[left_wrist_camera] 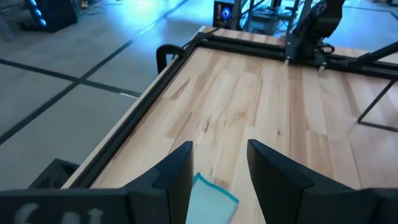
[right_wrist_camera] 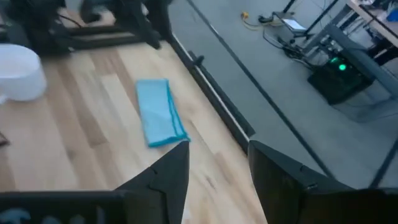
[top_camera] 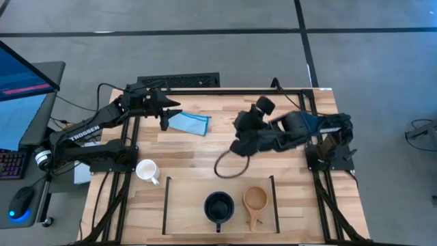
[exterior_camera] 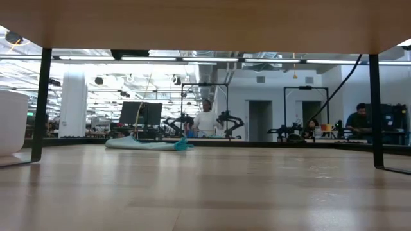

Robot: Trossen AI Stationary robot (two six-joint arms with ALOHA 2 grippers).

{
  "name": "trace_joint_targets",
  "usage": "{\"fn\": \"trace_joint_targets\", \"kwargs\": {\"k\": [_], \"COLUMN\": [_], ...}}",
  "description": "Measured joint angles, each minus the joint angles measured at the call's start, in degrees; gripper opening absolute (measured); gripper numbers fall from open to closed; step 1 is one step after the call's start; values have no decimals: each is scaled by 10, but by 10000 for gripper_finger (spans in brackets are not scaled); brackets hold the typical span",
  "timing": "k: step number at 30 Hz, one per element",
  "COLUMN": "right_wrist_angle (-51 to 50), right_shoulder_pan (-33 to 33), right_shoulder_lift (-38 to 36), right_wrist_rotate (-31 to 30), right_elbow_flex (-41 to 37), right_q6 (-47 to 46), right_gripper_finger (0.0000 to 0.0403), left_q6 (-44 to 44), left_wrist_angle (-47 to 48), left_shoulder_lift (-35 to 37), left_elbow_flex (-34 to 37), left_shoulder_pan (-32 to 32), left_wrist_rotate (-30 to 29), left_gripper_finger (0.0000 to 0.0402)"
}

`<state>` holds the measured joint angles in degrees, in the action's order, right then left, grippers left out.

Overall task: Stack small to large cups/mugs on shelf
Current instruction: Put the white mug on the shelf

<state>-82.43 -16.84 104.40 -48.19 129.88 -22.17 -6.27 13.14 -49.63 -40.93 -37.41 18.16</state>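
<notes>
The dark navy mug (top_camera: 218,207) and the small tan wooden cup (top_camera: 255,200) stand side by side on the shelf (top_camera: 167,205) at the table's near edge. The white mug (top_camera: 146,170) stands on the table left of the shelf; it also shows in the low view (exterior_camera: 9,122) and the right wrist view (right_wrist_camera: 18,71). My left gripper (top_camera: 166,121) (left_wrist_camera: 217,152) is open and empty high above the left end of the folded blue cloth (top_camera: 191,123). My right gripper (top_camera: 237,137) (right_wrist_camera: 217,149) is open and empty over the table's middle, right of the cloth.
The blue cloth (exterior_camera: 148,144) lies flat at the table's far side. A dark cable loop (top_camera: 229,167) hangs from my right gripper. The shelf's black legs (exterior_camera: 42,102) stand on the tabletop. People and other robots show in the room beyond.
</notes>
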Motion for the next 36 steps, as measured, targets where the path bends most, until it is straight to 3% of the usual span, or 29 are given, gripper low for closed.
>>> {"fn": "trace_joint_targets", "kwargs": {"k": [8,13,23,36], "right_wrist_angle": [3,74,394,751], "right_shoulder_pan": [101,164,289,423], "right_shoulder_lift": [-2,-59,-292,-533], "right_wrist_rotate": [27,81,275,458], "right_elbow_flex": [-1,-67,-404,-835], "right_q6": [86,158,280,267], "right_gripper_finger": [186,186,186,186], "left_q6": [14,14,16,29], "left_wrist_angle": [-12,-19,-52,-98], "left_shoulder_lift": [0,0,0,0], "left_elbow_flex": [0,0,0,0], "left_shoulder_pan": [0,0,0,0], "left_wrist_rotate": [0,-5,-26,-78], "left_gripper_finger": [142,142,142,142]}}
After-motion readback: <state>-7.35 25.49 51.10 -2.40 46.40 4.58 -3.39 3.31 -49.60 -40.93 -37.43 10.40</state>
